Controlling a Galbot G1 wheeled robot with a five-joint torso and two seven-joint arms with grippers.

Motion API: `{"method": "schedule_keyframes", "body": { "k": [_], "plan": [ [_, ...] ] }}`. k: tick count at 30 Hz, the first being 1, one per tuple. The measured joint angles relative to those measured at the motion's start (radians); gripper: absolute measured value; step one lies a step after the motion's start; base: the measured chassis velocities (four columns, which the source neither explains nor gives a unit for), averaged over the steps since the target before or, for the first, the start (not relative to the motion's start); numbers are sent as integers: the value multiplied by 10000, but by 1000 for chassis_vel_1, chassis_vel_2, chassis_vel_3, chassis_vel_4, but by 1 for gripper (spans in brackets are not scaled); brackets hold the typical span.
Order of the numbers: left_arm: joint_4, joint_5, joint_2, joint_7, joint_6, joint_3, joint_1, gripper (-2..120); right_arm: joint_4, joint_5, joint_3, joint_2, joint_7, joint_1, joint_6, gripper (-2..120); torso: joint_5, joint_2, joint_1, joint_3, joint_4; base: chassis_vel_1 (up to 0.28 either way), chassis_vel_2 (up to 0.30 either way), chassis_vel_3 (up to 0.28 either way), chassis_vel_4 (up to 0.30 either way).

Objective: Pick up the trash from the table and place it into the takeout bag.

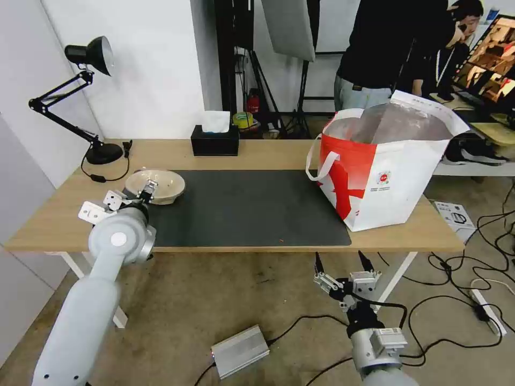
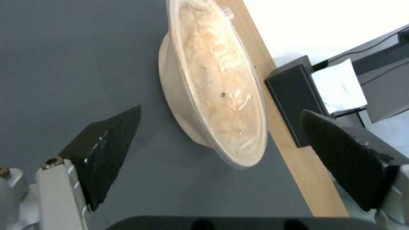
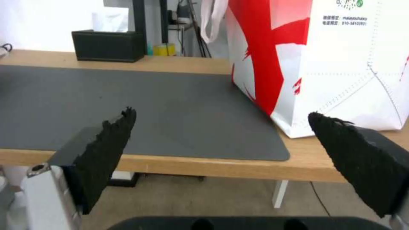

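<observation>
Trash: shallow beige bowl (image 1: 155, 185) sits middle-left of the head view, on the dark mat's (image 1: 252, 209) left edge.
Left gripper (image 2: 217, 137): spread wide, still short of the bowl's rim, nothing gripped (lined up to pinch, I'd guess).
Right gripper (image 1: 344, 264): fingers apart, idle below the table (image 1: 53, 225) edge.
Takeout bag (image 1: 386, 171): upright at right, mouth open, ready for drops.

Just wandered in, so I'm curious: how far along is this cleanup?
Only the shallow beige bowl sits on the grey mat. The left hand, open, hovers short of its rim. It must still go into the takeout bag. The right hand waits, open, below the table edge.
</observation>
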Motion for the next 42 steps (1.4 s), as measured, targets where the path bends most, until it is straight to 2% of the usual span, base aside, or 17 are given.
{"method": "schedule_keyframes", "body": {
  "k": [11,26,42],
  "plan": [
    [1019,244,-325,22,0,443,-722,100,0,0,0,0,0,0,0,100,1,0,0,0,0,0,0,0,0],
    [1779,329,-602,0,45,857,-1428,100,0,0,0,0,0,0,0,100,1,-1,1,0,0,0,0,0,0],
    [2540,532,-839,59,57,879,-1836,100,0,0,0,1,0,0,0,100,1,-2,0,-1,0,0,0,0,0]
  ]
}}
